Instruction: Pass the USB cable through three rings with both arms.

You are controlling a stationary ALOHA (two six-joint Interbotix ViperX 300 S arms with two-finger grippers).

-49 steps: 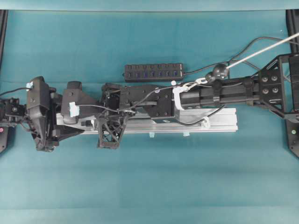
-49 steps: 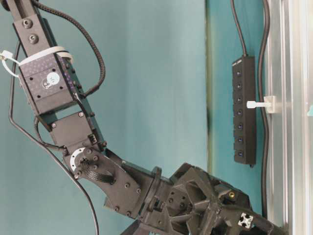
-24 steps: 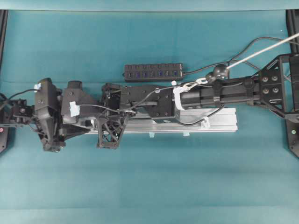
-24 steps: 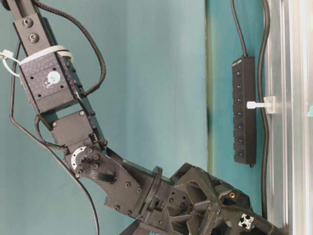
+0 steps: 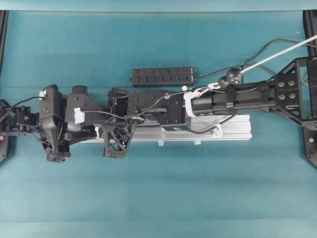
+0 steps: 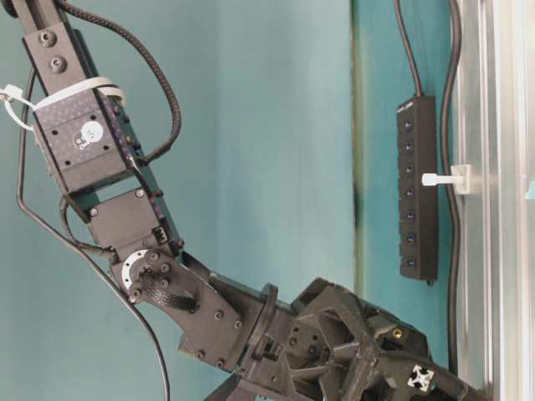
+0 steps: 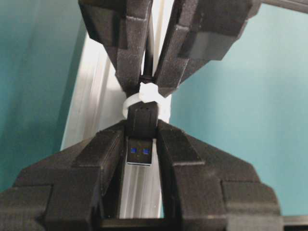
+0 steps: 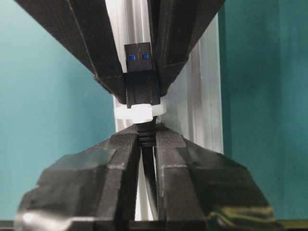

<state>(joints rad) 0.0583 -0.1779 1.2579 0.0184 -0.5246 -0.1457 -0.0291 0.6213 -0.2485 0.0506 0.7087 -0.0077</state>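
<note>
1. You had the USB plug (image 7: 140,137) poked through a white ring (image 7: 144,98) on the rail (image 7: 94,110), silver tip with blue insert facing the left wrist camera.
2. Your left gripper (image 7: 141,144) had its two fingers (image 7: 103,154) pressed against the sides of the plug, clasping it just past the ring.
3. Your right gripper (image 8: 147,144) was clamped on the cable (image 8: 148,166) on the other side of the same ring (the ribbed strain relief sat right between its fingers (image 8: 120,159)).
4. In the right wrist view the ring (image 8: 139,112) circled the plug's black body (image 8: 141,89), with the left fingers closing on it from above.
5. From overhead both arms lay along the rail (image 5: 233,126), meeting near its left end; the grippers themselves were hidden under the arm bodies there.
6. A second ring (image 6: 441,178) stood out from the rail in the table-level view, with a black cord running past it (whether through it, you could not tell).
7. The hub (image 5: 162,77) lay behind the rail, apart from it.
</note>
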